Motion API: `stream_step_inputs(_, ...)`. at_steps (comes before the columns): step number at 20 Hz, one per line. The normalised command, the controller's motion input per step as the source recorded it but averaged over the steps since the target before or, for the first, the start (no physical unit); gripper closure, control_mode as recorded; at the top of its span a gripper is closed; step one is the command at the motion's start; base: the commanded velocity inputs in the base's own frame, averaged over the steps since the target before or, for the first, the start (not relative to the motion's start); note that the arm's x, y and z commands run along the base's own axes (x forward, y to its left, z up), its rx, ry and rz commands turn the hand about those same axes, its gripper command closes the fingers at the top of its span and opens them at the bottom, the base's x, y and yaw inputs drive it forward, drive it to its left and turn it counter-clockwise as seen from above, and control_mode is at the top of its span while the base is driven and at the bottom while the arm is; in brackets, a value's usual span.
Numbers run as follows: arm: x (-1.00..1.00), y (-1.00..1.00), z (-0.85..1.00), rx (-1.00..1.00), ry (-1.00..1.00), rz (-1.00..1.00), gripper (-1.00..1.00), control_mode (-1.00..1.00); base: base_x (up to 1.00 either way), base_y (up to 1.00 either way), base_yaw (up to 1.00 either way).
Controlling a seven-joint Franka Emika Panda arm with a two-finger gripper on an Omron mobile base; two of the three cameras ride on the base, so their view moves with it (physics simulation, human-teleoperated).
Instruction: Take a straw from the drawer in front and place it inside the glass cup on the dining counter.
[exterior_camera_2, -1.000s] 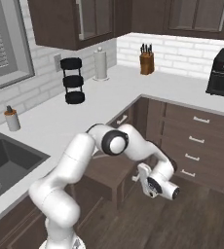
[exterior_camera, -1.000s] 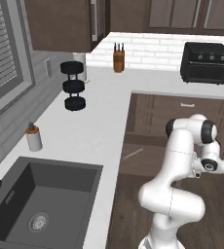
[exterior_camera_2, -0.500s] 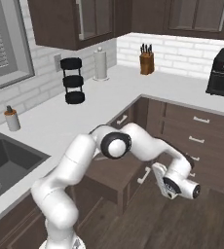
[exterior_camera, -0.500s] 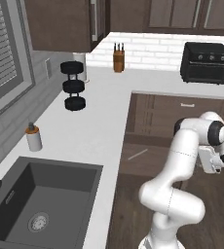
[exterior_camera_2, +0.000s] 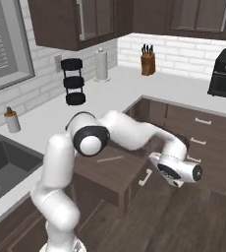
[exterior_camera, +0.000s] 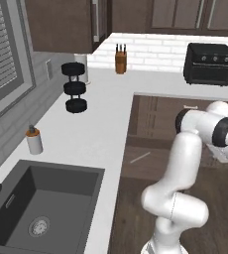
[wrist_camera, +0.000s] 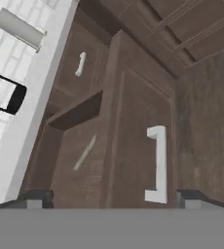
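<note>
Here, gripper (wrist_camera: 111, 197) spread wide, empty, just off the pale handle (wrist_camera: 156, 163) of the pulled-out drawer (exterior_camera_2: 116, 170). Straw (wrist_camera: 85, 151) flat on the drawer floor, beyond the front panel, apart from the fingertips (wrist_camera: 37, 197). Farther back, white counter (exterior_camera: 93, 126) with dark sink (exterior_camera: 34, 208), knife block (exterior_camera: 120, 59), black oven (exterior_camera: 208, 64).

I'm working in a home kitchen. I see an L-shaped white counter (exterior_camera: 101, 124) with a dark grey sunken sink (exterior_camera: 41, 208), a white brick-pattern tiled backsplash (exterior_camera: 150, 52) and dark brown wood wall cabinets (exterior_camera: 61, 25) above. On the counter stand a wooden knife block (exterior_camera: 120, 60), a black toaster oven (exterior_camera: 209, 64) and a black three-tier round rack (exterior_camera: 74, 87). Below, dark brown drawers with pale handles (exterior_camera_2: 199, 129) line the base units.
</note>
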Motion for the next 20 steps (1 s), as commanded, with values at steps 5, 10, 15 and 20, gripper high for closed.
stream_step_inputs(5, 0.08, 0.91, 0.82, -0.36, 0.17, 0.0, -1.0, -1.0, 0.0, 0.0, 0.0)
stream_step_inputs(10, 0.34, 0.91, 0.25, -0.27, 0.36, 0.0, -1.0, -1.0, 0.0, 0.0, 0.0)
stream_step_inputs(15, 0.39, 0.6, -0.02, -0.06, 0.39, 0.0, -1.0, -1.0, 0.0, 0.0, 0.0)
stream_step_inputs(20, 0.45, 0.11, -0.31, 0.0, 0.33, 0.0, -1.0, -1.0, 0.0, 0.0, 0.0)
